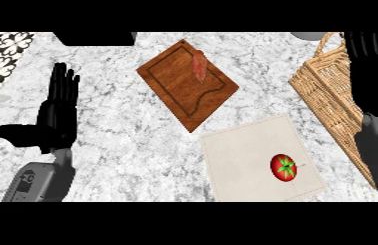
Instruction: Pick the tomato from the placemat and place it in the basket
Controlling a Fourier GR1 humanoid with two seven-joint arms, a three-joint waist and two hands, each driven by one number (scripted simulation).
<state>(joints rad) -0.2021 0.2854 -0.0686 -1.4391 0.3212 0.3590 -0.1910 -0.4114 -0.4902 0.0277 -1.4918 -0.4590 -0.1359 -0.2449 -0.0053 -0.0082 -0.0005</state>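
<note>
tomato lies on the placemat, just beside the basket; right hand, fingers straight and empty, overlaps the basket. best approach: descend over the tomato, curling round it before lifting

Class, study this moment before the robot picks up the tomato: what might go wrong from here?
1. The tomato is round and lies near the placemat's right edge, so a nudge might roll it off.
2. The right hand shows over the basket; reaching down, it may bump the basket.
3. A reddish item lies on the cutting board and might be mistaken for the target.
</note>
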